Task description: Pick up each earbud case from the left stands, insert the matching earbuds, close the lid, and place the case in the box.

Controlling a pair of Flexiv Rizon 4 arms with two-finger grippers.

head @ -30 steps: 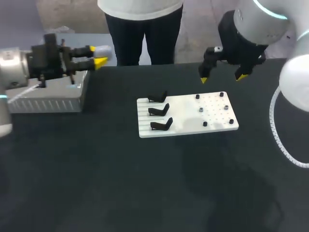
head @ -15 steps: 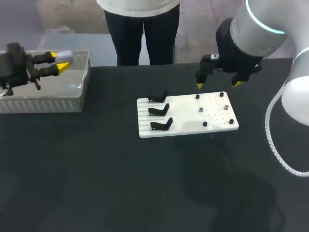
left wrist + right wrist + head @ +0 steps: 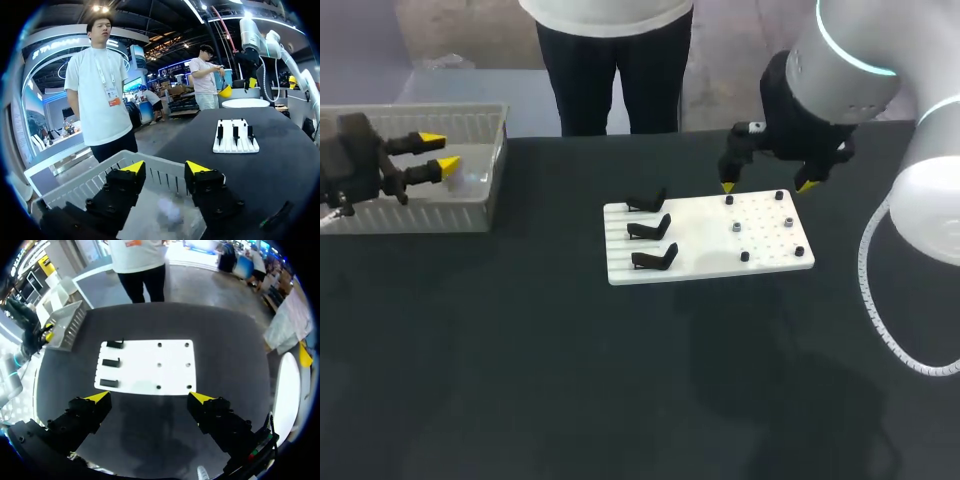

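grey ribbed plastic makes up the box (image 3: 430,218) at the far left of the counter (image 3: 570,380). the left tool (image 3: 433,154) hangs over it, held level and pointing toward the middle, its yellow tips apart and gripping nothing. the left wrist view looks down into the box: a pale, blurred earbud case (image 3: 168,216) lies on its floor, below and between the spread fingers, touching neither. the head view gives the right arm's pose, arching in from the right with the right tool (image 3: 765,186) pointing down over the far edge of the white board (image 3: 705,245), tips wide apart and empty. the right wrist view looks straight down on that board, with three black stands (image 3: 111,362) in a column on its left part and small dark pegs (image 3: 159,365) dotted over the rest.
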